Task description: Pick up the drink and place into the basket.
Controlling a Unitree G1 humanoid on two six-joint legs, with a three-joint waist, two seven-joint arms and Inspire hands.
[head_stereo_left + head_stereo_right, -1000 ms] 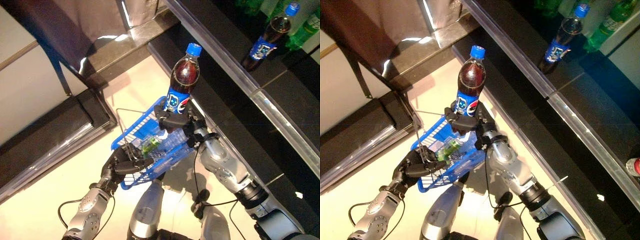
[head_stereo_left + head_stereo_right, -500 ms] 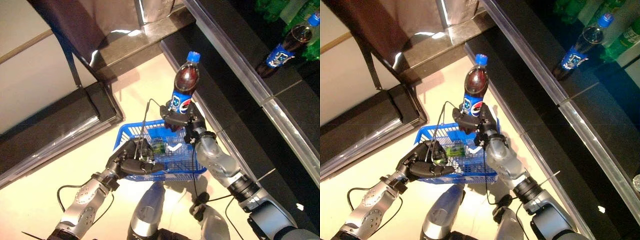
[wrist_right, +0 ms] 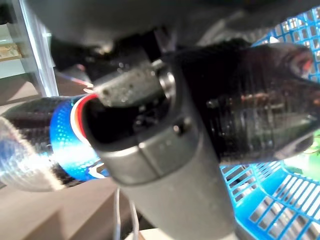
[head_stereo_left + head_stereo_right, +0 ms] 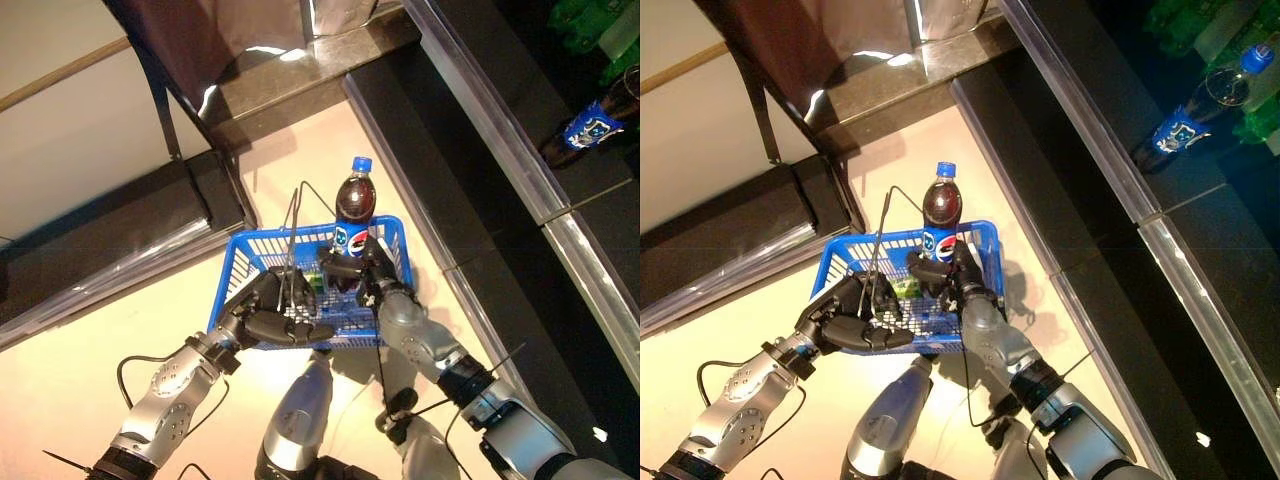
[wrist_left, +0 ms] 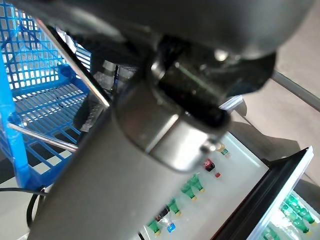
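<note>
A dark cola bottle (image 4: pixel 353 215) with a blue cap and blue label stands upright in my right hand (image 4: pixel 352 275), which is shut round its lower half. Its lower end is inside the blue basket (image 4: pixel 390 240). It also shows in the right eye view (image 4: pixel 939 218) and in the right wrist view (image 3: pixel 260 120). My left hand (image 4: pixel 268 315) is shut on the basket's thin wire handles (image 4: pixel 292 215) and holds the blue basket up in front. A green item (image 4: pixel 904 288) lies inside the basket. The basket's blue mesh (image 5: pixel 30 95) shows in the left wrist view.
A dark shelf (image 4: pixel 500 130) with a metal edge runs along the right, with another cola bottle (image 4: pixel 1185 115) and green bottles (image 4: pixel 590 20) on it. A dark step (image 4: pixel 120 240) lies at the left. Pale floor (image 4: pixel 70 360) lies below.
My right hand has lowered the cola bottle so its lower end is now inside the basket. The camera has shifted, and the basket sits a little higher in front.
</note>
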